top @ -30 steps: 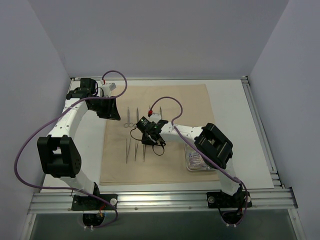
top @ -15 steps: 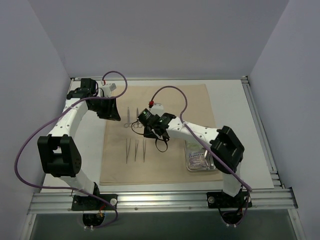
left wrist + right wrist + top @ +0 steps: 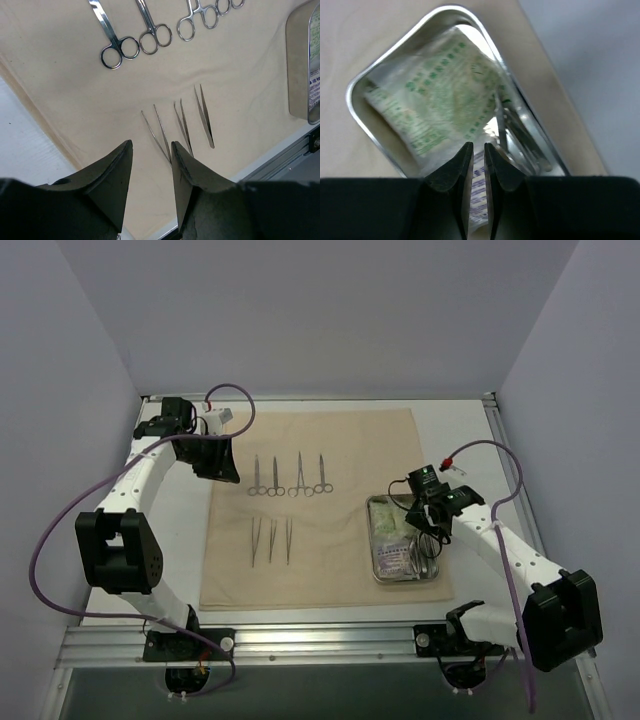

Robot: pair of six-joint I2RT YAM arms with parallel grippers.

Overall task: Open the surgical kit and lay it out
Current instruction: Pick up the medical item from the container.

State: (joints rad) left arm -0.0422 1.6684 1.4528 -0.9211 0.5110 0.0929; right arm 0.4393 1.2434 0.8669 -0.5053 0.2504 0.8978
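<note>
The beige cloth wrap lies spread flat. On it several ring-handled clamps form a row, with three tweezers below them. At the right the steel tray holds pale packets. My right gripper hangs over the tray, fingers almost together with nothing between them. Its wrist view shows a green-printed packet, a purple-printed packet and steel instruments inside the tray. My left gripper is open over the cloth's left edge, with the clamps and tweezers ahead of it.
White table borders the cloth on the right and left. An aluminium rail runs along the near edge. Grey walls close in the back and sides. Purple cables loop off both arms.
My right arm has swung from the clamp row in the middle of the cloth over to the tray at the right. The clamp row it covered now shows in full. The left arm has not moved.
</note>
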